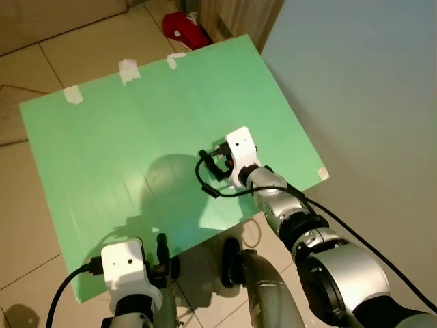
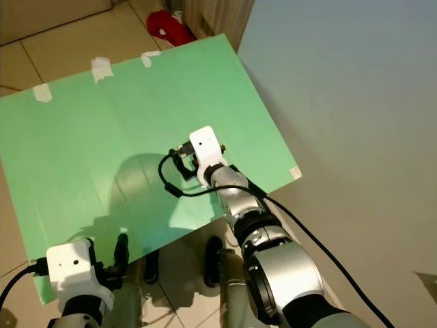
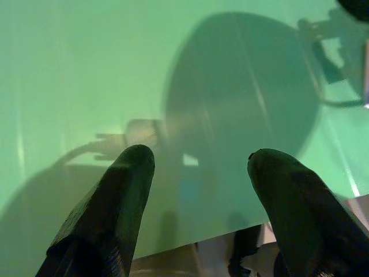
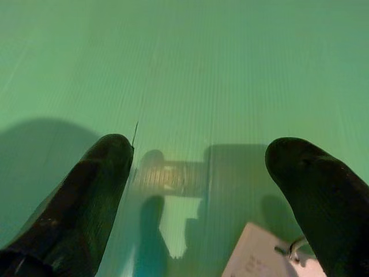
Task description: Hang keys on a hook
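Note:
A green sheet (image 1: 136, 150) lies flat on a table top below me. My right gripper (image 1: 214, 164) hovers low over its right half, fingers open and empty. In the right wrist view the two black fingers (image 4: 98, 173) stand wide apart over the green surface, and a white tag with a small metal ring (image 4: 271, 257) lies just beneath them, near one finger. My left gripper (image 1: 162, 251) hangs at the sheet's near edge, open, with nothing between its fingers (image 3: 121, 190). I can make out no hook.
A plain grey wall (image 1: 369, 89) rises right beside the sheet. A red object (image 1: 183, 29) lies on the floor beyond the far edge. Strips of white tape (image 1: 128, 68) hold the far edge down. Beige floor tiles (image 1: 82, 41) surround the sheet.

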Controlling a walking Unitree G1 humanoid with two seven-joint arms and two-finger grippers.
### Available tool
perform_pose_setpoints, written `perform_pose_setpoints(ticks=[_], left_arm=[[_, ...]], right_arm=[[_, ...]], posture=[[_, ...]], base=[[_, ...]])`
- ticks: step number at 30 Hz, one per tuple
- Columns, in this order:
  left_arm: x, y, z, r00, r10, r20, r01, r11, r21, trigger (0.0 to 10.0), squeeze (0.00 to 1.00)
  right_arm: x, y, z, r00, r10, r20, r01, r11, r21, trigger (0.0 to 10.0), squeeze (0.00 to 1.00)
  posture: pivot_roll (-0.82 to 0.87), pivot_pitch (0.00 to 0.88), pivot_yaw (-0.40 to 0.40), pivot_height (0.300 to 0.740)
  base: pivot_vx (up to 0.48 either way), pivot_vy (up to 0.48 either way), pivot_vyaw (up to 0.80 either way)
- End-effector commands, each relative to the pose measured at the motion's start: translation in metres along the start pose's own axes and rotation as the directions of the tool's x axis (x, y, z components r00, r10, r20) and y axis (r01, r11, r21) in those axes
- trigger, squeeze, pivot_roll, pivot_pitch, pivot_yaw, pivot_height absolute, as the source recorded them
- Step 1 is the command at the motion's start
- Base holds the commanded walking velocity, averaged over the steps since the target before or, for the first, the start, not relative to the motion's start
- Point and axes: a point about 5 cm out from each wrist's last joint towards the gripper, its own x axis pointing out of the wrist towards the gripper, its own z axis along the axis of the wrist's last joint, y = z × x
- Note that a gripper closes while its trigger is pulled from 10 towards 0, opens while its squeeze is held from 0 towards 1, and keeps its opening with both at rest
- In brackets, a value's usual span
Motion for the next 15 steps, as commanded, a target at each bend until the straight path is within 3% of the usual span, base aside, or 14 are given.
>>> perform_pose_setpoints(ticks=[1, 6, 15], left_arm=[[-0.008, -0.010, -0.005, 0.999, -0.009, -0.042, 0.008, 0.999, -0.034, 10.0, 0.00], [-0.008, -0.012, -0.005, 0.999, -0.011, -0.043, 0.010, 0.999, -0.038, 10.0, 0.00], [-0.011, -0.014, -0.006, 0.998, -0.028, -0.051, 0.026, 0.999, -0.037, 10.0, 0.00]], right_arm=[[-0.005, -0.002, -0.015, 0.997, -0.040, -0.063, 0.041, 0.999, 0.016, 10.0, 0.00], [-0.004, -0.005, -0.014, 0.995, -0.083, -0.064, 0.083, 0.997, 0.005, 10.0, 0.00], [-0.008, -0.019, -0.021, 0.971, -0.209, -0.114, 0.218, 0.973, 0.076, 10.0, 0.00]], posture=[[0.36, 0.441, -0.129, 0.740], [0.35, 0.438, -0.130, 0.740], [0.36, 0.441, -0.110, 0.740]], base=[[0.000, 0.000, 0.00], [0.000, 0.000, 0.00], [0.000, 0.000, 0.00]])
